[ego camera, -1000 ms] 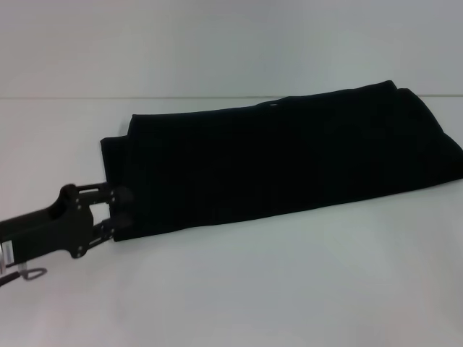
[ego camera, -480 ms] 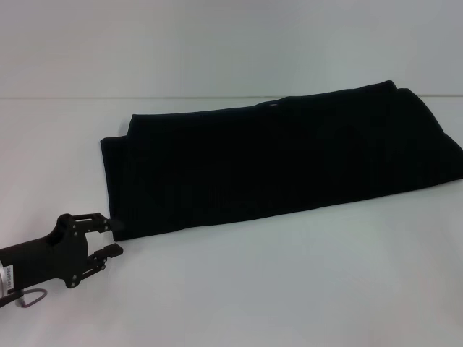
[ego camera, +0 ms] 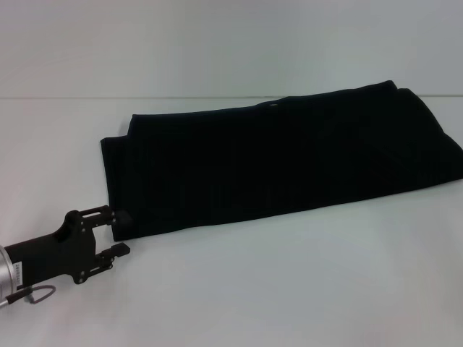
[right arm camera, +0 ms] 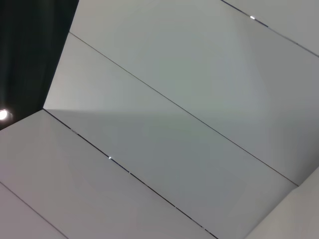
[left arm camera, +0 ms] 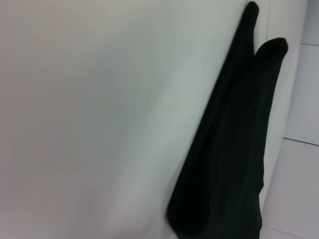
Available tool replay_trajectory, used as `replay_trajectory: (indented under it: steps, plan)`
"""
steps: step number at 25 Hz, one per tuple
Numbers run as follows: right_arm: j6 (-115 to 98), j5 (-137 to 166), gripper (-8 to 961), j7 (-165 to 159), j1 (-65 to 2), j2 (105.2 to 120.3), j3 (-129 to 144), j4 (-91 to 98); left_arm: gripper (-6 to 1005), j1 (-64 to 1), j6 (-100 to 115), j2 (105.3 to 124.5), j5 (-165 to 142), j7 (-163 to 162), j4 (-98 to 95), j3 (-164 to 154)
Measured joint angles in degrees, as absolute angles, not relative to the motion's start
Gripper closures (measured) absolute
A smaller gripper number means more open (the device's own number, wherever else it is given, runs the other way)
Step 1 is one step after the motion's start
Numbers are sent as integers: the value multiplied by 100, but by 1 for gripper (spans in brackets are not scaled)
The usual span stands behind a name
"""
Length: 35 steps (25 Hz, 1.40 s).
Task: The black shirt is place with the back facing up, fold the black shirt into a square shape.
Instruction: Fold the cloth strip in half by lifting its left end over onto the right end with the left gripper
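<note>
Nearest to me, at the lower left of the head view, I see the left end effector (ego camera: 123,232) low over the white surface (ego camera: 289,282). Its two fingers are spread apart with nothing between them. The upper fingertip sits at the near left corner of the black shirt (ego camera: 282,163), at or just touching the fabric edge; I cannot tell whether there is actual contact. The lower finger lies clear of the cloth, over bare surface.

Beyond it, the black shirt lies flat on the surface, already folded into a long band. It runs from the left-centre of the head view up toward the far right, where it reaches the frame edge. Only plain black fabric shows; no lettering is visible on the exposed side. A small light mark sits on the far long edge, too small to identify.

In the left wrist view the black shirt (left arm camera: 229,149) appears as a long dark strip on the pale surface (left arm camera: 99,124), with two rounded folds at its far end.

The right end effector is not visible in any view; the right wrist camera shows pale panels and a dark area with a bright spot at the upper left.
</note>
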<state>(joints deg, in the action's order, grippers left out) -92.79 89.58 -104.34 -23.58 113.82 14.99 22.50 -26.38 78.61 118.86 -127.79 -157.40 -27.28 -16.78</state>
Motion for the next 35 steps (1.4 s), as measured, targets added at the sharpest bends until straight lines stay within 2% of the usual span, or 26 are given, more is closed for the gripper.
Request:
replay_trajectory:
  steps: [1, 6, 24, 35]
  plan:
    - [-9279, 8957, 98, -10434, -2357, 11382, 1498, 2250, 551, -2638, 7835, 11886, -12779, -15755, -2689, -1659]
    - [-9287, 8947, 98, -10433, -2355, 11382, 1495, 2250, 407, -2616, 7650, 11941, -12775, -15802, -2600, -1548]
    - [-9295, 8947, 99, -10432, -2295, 11373, 1476, 2250, 419, -2761, 7094, 12101, -12634, -15812, -2495, -1529]
    - [-9432, 8948, 99, -10432, -2262, 11374, 1374, 2250, 418, -3366, 6574, 12151, -12627, -15660, -2233, -1597]
